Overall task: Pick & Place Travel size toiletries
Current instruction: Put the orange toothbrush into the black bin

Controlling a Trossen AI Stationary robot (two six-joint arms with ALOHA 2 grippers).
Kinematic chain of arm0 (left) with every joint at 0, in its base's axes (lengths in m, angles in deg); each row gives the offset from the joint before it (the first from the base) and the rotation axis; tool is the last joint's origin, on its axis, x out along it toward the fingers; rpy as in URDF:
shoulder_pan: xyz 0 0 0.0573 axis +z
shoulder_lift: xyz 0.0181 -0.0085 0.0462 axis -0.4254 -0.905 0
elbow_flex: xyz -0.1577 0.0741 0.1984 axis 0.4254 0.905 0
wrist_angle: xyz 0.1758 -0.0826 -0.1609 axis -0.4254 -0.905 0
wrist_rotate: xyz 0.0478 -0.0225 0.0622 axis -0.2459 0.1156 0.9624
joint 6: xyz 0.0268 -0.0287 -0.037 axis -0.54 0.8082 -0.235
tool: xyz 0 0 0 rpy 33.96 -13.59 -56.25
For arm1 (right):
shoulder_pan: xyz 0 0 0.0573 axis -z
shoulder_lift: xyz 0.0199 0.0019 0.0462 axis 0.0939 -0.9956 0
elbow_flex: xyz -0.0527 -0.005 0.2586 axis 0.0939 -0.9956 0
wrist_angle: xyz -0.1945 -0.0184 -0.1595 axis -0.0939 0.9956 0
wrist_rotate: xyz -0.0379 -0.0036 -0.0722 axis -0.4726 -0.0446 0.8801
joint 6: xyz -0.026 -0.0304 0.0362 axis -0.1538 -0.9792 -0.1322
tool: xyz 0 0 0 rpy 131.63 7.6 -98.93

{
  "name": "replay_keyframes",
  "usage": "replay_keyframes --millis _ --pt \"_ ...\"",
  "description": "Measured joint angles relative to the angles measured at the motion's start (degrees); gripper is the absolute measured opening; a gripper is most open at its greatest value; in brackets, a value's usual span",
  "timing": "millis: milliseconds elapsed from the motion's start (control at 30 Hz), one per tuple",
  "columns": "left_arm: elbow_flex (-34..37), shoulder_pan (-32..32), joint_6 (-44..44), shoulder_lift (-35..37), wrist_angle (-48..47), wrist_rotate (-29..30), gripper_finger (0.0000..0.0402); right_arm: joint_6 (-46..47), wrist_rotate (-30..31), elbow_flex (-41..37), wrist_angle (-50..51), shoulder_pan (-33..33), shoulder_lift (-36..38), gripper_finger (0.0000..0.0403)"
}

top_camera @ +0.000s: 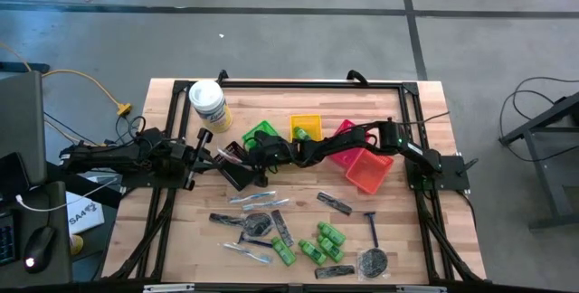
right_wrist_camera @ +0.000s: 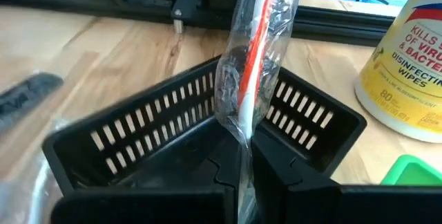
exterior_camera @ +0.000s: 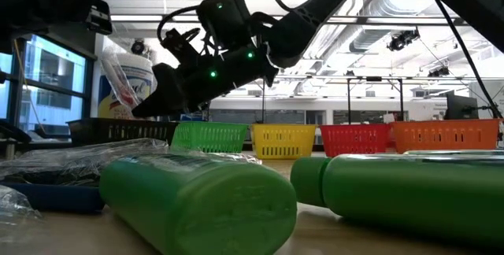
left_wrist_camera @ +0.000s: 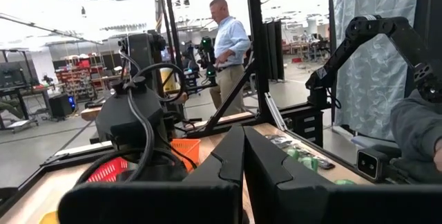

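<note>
Right wrist view: right claw (right_wrist_camera: 245, 182) pinches wrapped stick (right_wrist_camera: 250, 58) over black basket (right_wrist_camera: 138, 134).

Seen from above, the baskets form a row across the table's middle: the black basket (top_camera: 237, 172) at nine o'clock, the orange basket (top_camera: 369, 171) at three. The wipes tub (top_camera: 208, 105) stands at eleven o'clock of the black basket. The toiletries spread at six o'clock of the row: wrapped sticks (top_camera: 258, 199) nearest, bottles (top_camera: 323, 242) below, a razor (top_camera: 371, 228) and round packet (top_camera: 373, 261) to their right.

The right gripper (right_wrist_camera: 243, 156) holds a wrapped stick (right_wrist_camera: 253, 51) above the black basket; the left gripper (top_camera: 201, 155) sits just left.
</note>
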Motion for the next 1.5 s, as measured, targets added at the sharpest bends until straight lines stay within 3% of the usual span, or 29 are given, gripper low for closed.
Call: replay_keyframes --millis 1000,1300,1500 --pt "0.00 0.00 0.02 0.00 -0.04 -0.07 0.0000 -3.88 -2.69 0.00 2.01 -0.07 0.00 0.0016" --pt "0.00 0.00 0.04 0.00 -0.07 -0.20 0.0000 -2.19 -2.92 -0.02 2.61 -0.07 0.00 0.0065" --pt "0.00 0.00 0.04 0.00 -0.07 -0.17 0.0000 -1.13 -3.96 -0.02 1.94 -0.04 0.00 0.0073"
